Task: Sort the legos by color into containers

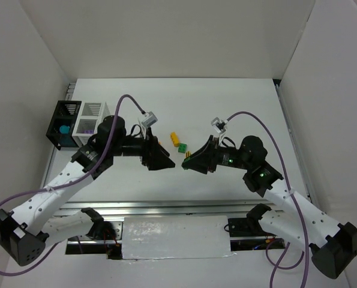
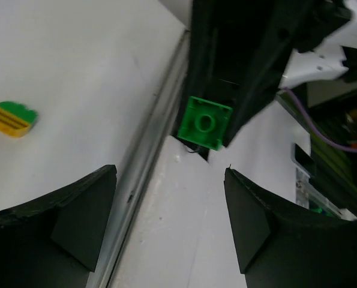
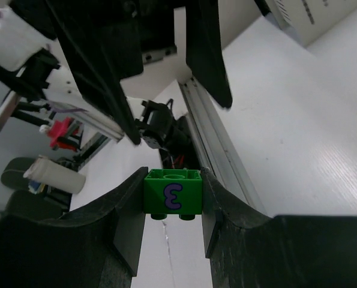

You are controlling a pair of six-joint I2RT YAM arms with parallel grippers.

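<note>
**Green lego mid-handover, right arm to left**

Pretty sure the step in hand is a pass between the two arms. The right gripper [image 3: 173, 180] is clamped on a green lego [image 3: 172, 193] with a purple 3 on its side. One finger presses each side face, and the brick is held up off the worktop [image 1: 238, 102] around the near middle.

The left gripper [image 2: 169, 222] sits right opposite, spread wide with nothing in it. From its wrist view a square face of the brick points straight at it. The brick is a bit beyond the fingertips, not between them yet.

Why a pass? The containers are way over on the far left, on the left arm's side. The black bin [image 1: 63, 123] has a teal lego [image 1: 64, 128] in it. The white bin [image 1: 89, 122] sits right against it with something purple inside.

For the next move, I'd say the left gripper needs to close the gap and line its fingers up on the faces the right fingers aren't covering. It should squeeze before the right one lets go. There's very little spare surface on that brick, so a sloppy line-up could drop it.

Which bin green belongs in, I can't tell.

A yellow lego [image 1: 174, 138] and a second green lego [image 1: 182, 147] lie close together on the worktop just beyond the grippers, not yet sorted
</note>
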